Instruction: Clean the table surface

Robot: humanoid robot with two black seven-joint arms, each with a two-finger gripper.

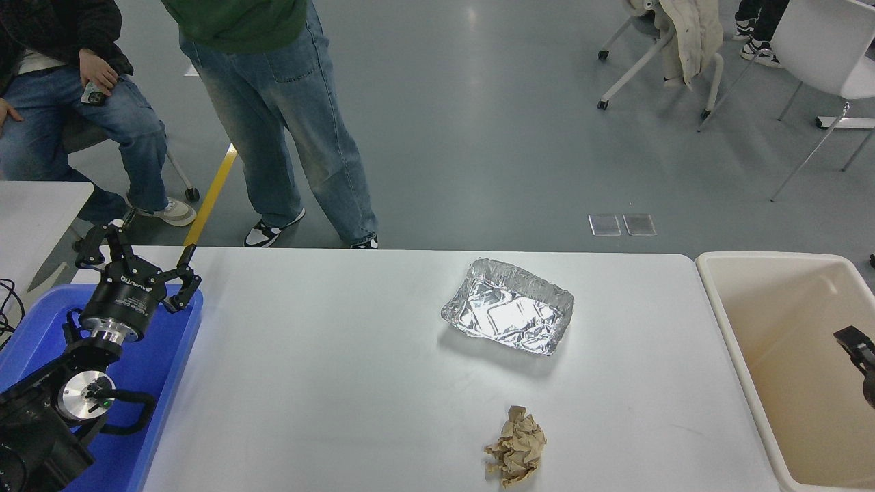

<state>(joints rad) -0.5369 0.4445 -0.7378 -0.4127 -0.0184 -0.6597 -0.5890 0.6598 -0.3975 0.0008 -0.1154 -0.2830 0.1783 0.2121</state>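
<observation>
Table surface [328, 383] fills lower frame, white, rounded far corners. On it, two items: one foil tray [507, 316] right of centre; one crumpled brown paper ball [516, 445] nearer than foil tray. One beige bin [776, 383] beside right edge; right claw [854, 342] over it, state cannot tell. Left claw [137, 265] spread wide, empty, over one blue tray [164, 383] at left edge. Three persons beyond far edge.

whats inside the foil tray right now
Nothing shows inside the foil tray: only its crinkled, shiny bottom. The near wall may hide a thin strip of the floor. The crumpled brown paper lies apart from it on the table surface.
</observation>
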